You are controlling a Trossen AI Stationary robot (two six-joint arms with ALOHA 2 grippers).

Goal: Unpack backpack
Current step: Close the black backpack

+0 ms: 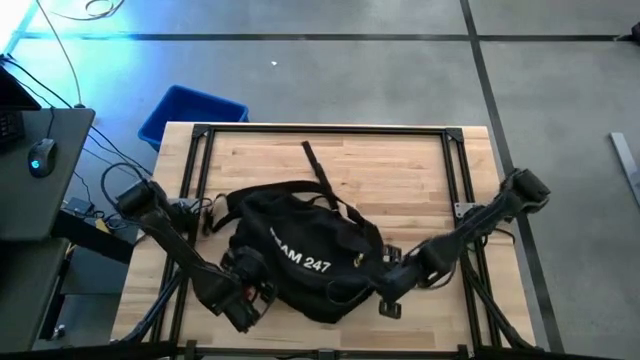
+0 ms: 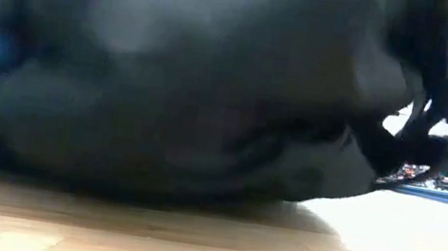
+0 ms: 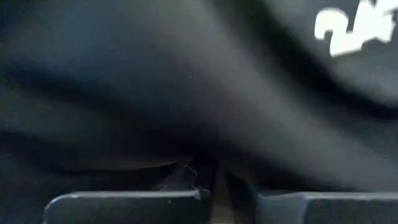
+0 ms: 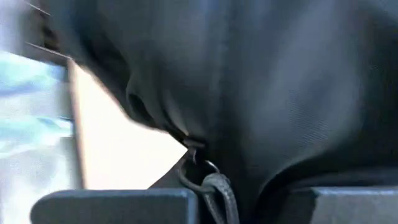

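Note:
The black backpack (image 1: 300, 245) lies flat on the wooden table (image 1: 400, 170), white lettering facing up, one strap (image 1: 320, 172) trailing toward the far edge. In the low view the backpack (image 2: 210, 98) fills the picture, its underside on the tabletop. My left gripper (image 1: 248, 298) is at the bag's near left corner, shut on its fabric. My right gripper (image 1: 388, 296) is at the bag's near right corner, shut on a zipper pull cord (image 4: 214, 186). My left gripper pinches a fold of the backpack's black fabric (image 3: 189, 173) at the bag's near left corner between its two fingers. It comes slanting down from the far left. The bag's body stays on the table. My right gripper has the grey pull cord (image 4: 217, 194), below the small metal ring (image 4: 194, 171) of a zipper, between its two fingers. It comes slanting down from the far right. The fabric at the ring is gathered toward the gripper, and the bag rests on the table.
A blue plastic bin (image 1: 190, 115) stands on the floor beyond the table's far left corner. A dark desk with a mouse (image 1: 40, 155) is at the left. The black table frame (image 1: 320, 130) runs along the edges. Bare wood shows at the far side and right.

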